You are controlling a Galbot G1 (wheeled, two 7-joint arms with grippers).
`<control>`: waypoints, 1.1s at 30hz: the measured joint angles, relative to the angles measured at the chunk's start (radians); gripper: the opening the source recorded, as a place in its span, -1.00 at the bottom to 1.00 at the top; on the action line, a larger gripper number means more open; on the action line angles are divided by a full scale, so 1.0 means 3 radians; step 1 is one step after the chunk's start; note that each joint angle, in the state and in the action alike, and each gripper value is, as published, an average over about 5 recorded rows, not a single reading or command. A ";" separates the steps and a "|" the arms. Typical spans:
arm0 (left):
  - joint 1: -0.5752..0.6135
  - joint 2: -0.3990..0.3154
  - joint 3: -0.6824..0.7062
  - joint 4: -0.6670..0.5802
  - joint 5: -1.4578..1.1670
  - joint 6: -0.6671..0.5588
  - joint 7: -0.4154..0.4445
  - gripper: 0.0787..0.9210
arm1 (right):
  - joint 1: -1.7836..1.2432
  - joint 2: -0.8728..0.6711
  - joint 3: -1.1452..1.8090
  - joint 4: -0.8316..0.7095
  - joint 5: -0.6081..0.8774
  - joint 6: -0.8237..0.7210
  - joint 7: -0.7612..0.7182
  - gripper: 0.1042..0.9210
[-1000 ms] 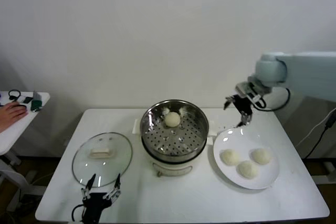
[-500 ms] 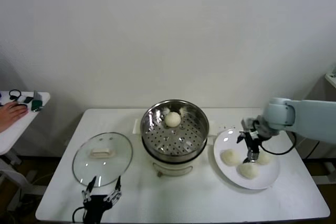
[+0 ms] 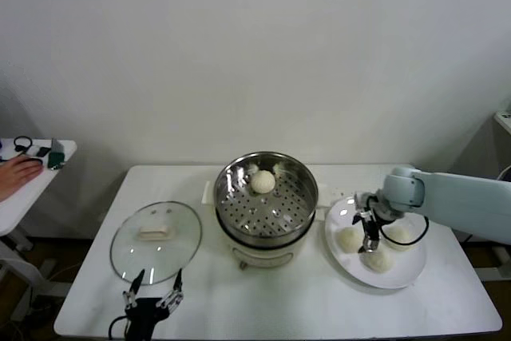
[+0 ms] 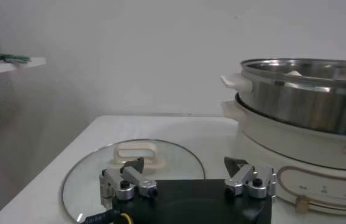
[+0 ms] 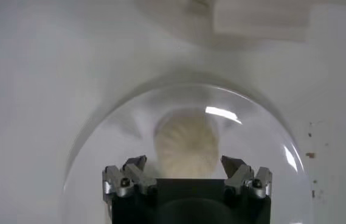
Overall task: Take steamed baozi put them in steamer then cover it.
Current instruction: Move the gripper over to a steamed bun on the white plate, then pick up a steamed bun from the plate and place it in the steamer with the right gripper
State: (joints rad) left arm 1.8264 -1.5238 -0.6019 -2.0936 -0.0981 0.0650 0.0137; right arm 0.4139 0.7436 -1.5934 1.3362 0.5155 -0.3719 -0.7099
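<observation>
The steamer [image 3: 266, 201] stands mid-table with one baozi [image 3: 262, 181] on its perforated floor. Three more baozi lie on the white plate [image 3: 399, 275] to its right: one on the left [image 3: 349, 239], one at the front [image 3: 377, 259], one at the back right [image 3: 398, 235]. My right gripper [image 3: 369, 237] hangs low over the plate among them. In the right wrist view it [image 5: 186, 167] is open, its fingers on either side of one baozi [image 5: 186, 143] without touching it. My left gripper [image 3: 152, 291] waits open at the table's front, beside the glass lid [image 3: 156, 233].
The left wrist view shows the lid [image 4: 133, 176] with its cream handle [image 4: 137, 152] just ahead of my left gripper [image 4: 188, 173], and the steamer [image 4: 306, 91] on its pot base [image 4: 300, 158]. A side table [image 3: 32, 185] with a person's hand [image 3: 14, 175] stands far left.
My right arm has swung from behind the plate forward and down over it, ending with its fingers around a baozi. The left arm, lid and steamer are unchanged.
</observation>
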 measured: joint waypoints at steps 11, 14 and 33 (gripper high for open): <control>0.0017 -0.0009 0.0004 -0.0004 0.0011 0.0009 -0.0020 0.77 | -0.0099 0.0020 0.0140 -0.0089 -0.0056 0.0023 -0.0075 0.34; 0.0026 -0.0011 0.0002 -0.0014 0.0017 0.0012 -0.0022 0.77 | -0.0064 -0.0001 0.0137 -0.0079 -0.0042 0.0042 -0.0117 0.33; 0.0031 -0.0017 0.0033 -0.0090 0.0067 0.0056 -0.0029 0.77 | 0.1725 0.0161 -0.0561 0.0092 0.0556 0.0318 -0.0652 0.32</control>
State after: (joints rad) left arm 1.8357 -1.5290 -0.5919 -2.1205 -0.0780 0.0817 0.0050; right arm 0.9315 0.7919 -1.7616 1.3638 0.6824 -0.2765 -0.9055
